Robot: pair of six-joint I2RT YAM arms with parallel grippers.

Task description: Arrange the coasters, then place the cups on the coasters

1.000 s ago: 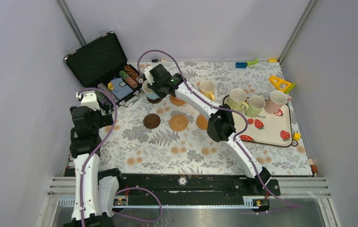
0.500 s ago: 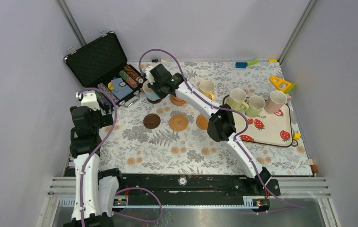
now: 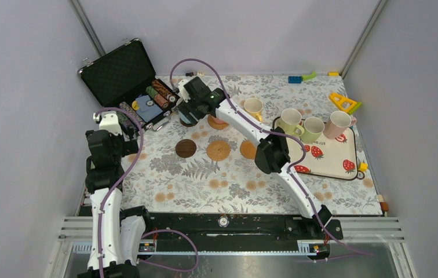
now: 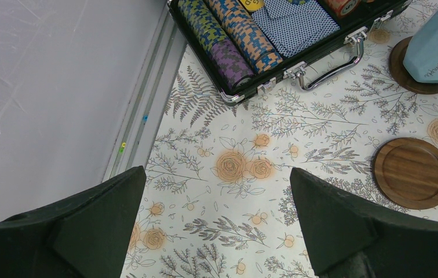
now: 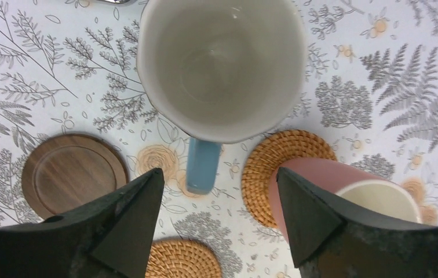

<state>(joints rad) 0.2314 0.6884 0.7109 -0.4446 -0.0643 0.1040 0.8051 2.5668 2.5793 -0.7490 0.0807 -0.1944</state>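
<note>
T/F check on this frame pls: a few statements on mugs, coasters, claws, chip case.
1. The blue mug stands on a dark wood coaster. True.
2. The right claw is clamped on the blue mug's handle. False: its jaws stand open, with the handle free between them.
3. The pink mug sits on a woven coaster. True.
4. The left claw holds a coaster. False: it is open and empty above the tablecloth.
5. The poker chip case is shut. False: its lid stands open.
</note>
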